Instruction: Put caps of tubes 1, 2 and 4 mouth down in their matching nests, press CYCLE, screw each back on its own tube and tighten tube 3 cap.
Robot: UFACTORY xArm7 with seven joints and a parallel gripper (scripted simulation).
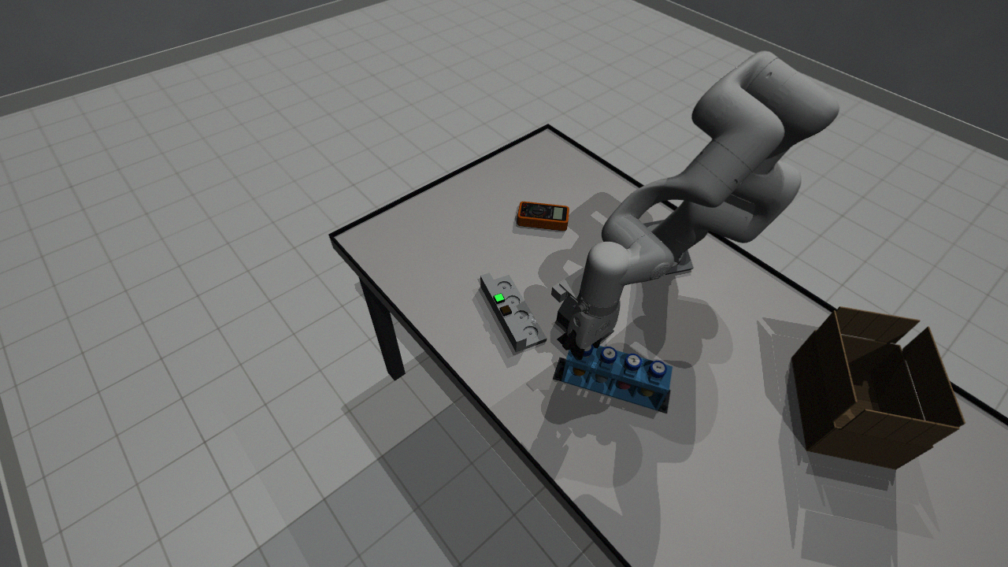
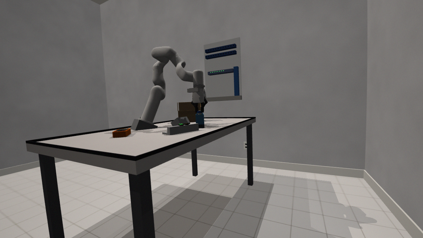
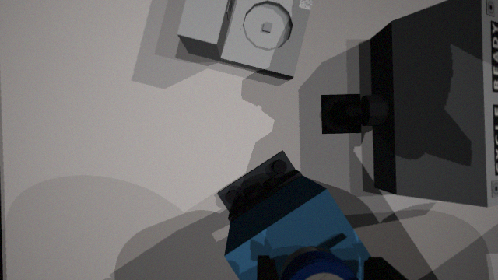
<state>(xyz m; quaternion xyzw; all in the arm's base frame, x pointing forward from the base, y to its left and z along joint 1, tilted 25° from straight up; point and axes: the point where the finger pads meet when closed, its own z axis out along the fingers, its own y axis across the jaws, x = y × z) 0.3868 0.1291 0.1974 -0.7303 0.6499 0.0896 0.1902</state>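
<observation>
The blue decapping station (image 1: 638, 389) (image 3: 296, 218) stands near the table's front edge, with dark blue caps on three tubes (image 1: 631, 362) in plain sight. My gripper (image 1: 577, 350) (image 2: 200, 108) (image 3: 317, 269) points straight down over the end tube nearest the cap tray. Its fingers are closed on that tube's dark blue cap (image 3: 317, 262), which sits on the tube. The grey cap tray (image 1: 524, 343) (image 2: 177, 129) (image 3: 202, 23) lies beside the station with its green lamp (image 1: 498, 297) lit. Its nests (image 3: 267, 25) that I can see are empty.
The key housing (image 1: 566, 299) (image 3: 428, 117) with the READY and CYCLE labels stands just behind my gripper. An orange multimeter (image 1: 542, 215) (image 2: 121, 132) lies farther back. An open brown cardboard box (image 1: 873, 387) stands at the right. A wall panel (image 2: 223, 69) hangs behind the table.
</observation>
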